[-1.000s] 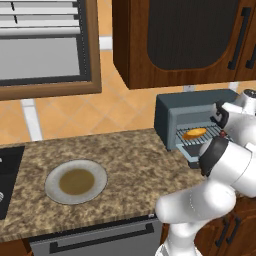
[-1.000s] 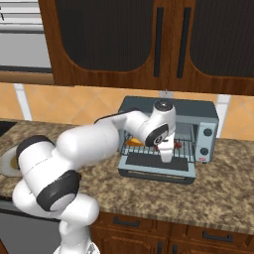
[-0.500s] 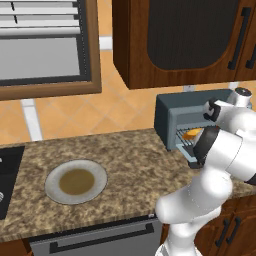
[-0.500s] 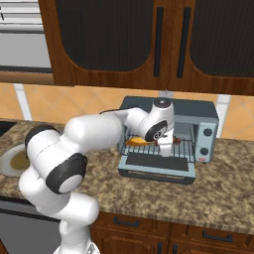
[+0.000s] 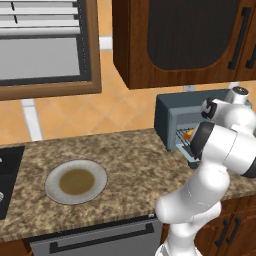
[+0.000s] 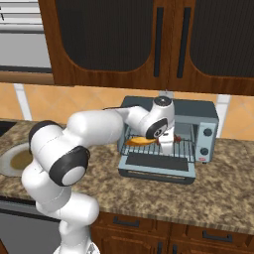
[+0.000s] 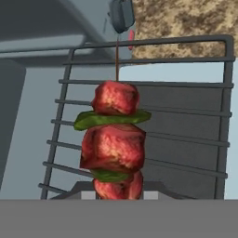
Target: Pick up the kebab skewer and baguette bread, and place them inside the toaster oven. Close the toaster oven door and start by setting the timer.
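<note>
Fingers [image 6: 167,141] grasp the kebab skewer [image 7: 115,139] above the toaster oven [image 6: 198,130] rack; no readable writing.

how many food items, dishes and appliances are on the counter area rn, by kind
food: 2, kebab skewer and baguette bread
dishes: 1, plate
appliances: 1, toaster oven
total: 4

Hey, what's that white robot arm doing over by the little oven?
The arm is loading the toaster oven on the counter. Its gripper is shut on the kebab skewer, red meat chunks with green slices between, and holds it over the oven's wire rack. The toaster oven door hangs open in front. The baguette bread, a golden-orange loaf, is already on the rack. Further along the counter sits a round plate.
</note>
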Tool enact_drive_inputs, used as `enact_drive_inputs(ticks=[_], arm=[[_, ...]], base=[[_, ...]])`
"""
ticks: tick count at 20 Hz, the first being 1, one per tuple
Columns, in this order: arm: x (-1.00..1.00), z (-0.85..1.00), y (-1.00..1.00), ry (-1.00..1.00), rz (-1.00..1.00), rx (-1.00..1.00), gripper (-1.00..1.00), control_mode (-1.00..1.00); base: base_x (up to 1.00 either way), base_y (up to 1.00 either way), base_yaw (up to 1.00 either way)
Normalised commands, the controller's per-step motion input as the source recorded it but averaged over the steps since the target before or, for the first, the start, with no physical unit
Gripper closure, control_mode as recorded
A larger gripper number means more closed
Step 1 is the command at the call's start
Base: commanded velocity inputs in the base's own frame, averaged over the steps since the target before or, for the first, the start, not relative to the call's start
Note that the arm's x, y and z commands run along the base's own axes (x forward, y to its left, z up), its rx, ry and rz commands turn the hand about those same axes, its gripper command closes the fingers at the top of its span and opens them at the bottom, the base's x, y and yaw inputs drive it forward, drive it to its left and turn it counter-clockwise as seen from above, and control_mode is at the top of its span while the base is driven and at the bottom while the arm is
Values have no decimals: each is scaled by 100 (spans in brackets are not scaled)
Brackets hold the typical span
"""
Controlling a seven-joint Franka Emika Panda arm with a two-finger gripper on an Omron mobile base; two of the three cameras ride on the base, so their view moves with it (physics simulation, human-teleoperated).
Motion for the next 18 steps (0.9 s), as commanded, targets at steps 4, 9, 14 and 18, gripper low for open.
enact_drive_inputs(ticks=[4,9,14,18], arm=[[13,-22,0,4,0,0,100,-100],[29,-1,0,1,0,0,-100,-100],[3,0,0,1,0,0,-100,-100],[0,0,0,0,0,0,-100,-100]], base=[[0,0,0],[0,0,0],[0,0,0],[0,0,0]])
